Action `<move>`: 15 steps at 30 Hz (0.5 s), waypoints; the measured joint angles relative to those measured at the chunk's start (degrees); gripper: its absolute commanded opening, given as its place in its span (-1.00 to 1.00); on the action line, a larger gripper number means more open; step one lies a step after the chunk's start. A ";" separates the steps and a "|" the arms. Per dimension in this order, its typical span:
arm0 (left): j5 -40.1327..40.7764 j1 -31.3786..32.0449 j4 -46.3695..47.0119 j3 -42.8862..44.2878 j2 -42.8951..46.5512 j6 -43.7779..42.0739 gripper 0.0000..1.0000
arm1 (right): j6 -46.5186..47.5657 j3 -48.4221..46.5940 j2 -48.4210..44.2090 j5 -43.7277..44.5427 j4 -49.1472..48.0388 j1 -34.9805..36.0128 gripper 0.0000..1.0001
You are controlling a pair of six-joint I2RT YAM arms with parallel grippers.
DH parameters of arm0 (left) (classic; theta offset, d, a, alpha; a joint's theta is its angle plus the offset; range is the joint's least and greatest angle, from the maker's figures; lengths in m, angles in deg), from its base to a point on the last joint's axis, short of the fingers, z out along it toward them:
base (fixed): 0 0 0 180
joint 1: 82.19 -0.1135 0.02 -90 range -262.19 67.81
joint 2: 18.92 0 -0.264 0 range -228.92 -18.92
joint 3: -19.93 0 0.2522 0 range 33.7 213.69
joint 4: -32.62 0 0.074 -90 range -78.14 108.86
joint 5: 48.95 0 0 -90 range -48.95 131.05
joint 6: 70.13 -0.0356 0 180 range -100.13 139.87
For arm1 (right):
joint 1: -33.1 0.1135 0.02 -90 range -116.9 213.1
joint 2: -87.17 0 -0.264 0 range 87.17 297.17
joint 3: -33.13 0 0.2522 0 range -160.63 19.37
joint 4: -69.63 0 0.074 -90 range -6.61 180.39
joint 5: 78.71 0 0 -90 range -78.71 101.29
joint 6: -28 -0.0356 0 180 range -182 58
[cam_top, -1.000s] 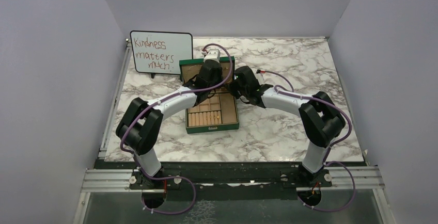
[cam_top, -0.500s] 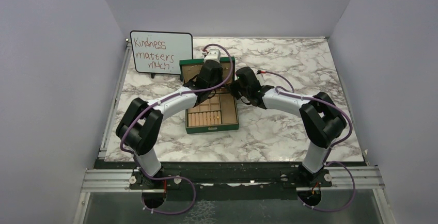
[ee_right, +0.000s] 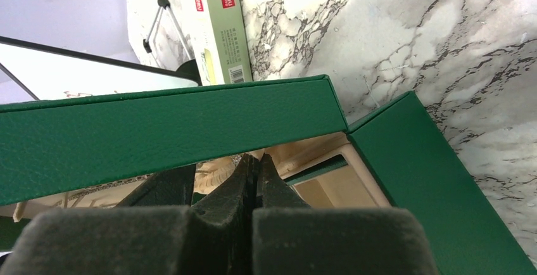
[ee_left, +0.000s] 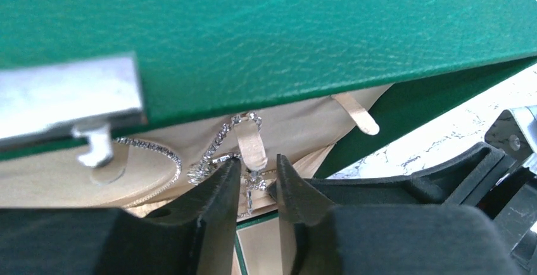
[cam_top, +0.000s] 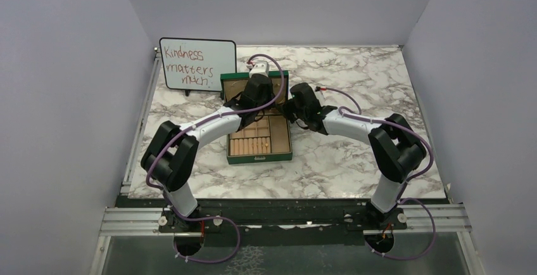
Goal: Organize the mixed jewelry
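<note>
Marble-patterned worktop (cam_top: 354, 154) fills your cell between plain lilac walls (cam_top: 76, 97), with a whiteboard bearing red handwriting (cam_top: 197, 64) at the far left. Your green jewellery box with tan compartments (cam_top: 261, 158) sits in the middle, its green lid (ee_left: 285, 34) standing open at the far side. Your left pincer (ee_left: 257, 161) is up at the lid's tan lining, jaws slightly spread. Between their tips hang a tan strap (ee_left: 248, 142) and part of a sparkling silver chain (ee_left: 161, 154), which drapes leftward across the lining. You cannot tell whether either jaw touches it. Your right pincer (ee_right: 255, 158) is pressed together with nothing visible in it, under the lid's edge near its right end. A small white-and-green carton (ee_right: 231, 31) sits on the worktop beyond the box.
</note>
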 measured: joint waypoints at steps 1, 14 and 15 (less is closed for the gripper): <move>-0.02 0.00 -0.20 -0.07 0.13 0.15 -0.35 | 0.15 0.13 -0.11 -0.17 -0.07 -0.07 -0.99; -0.20 -0.15 -1.25 -1.84 1.51 1.44 -0.46 | 1.14 0.96 -0.85 -1.38 -0.09 -0.44 -0.99; -0.35 -0.15 -1.33 -2.08 1.64 1.53 -0.42 | 1.18 0.96 -0.85 -1.46 -0.09 -0.46 -0.99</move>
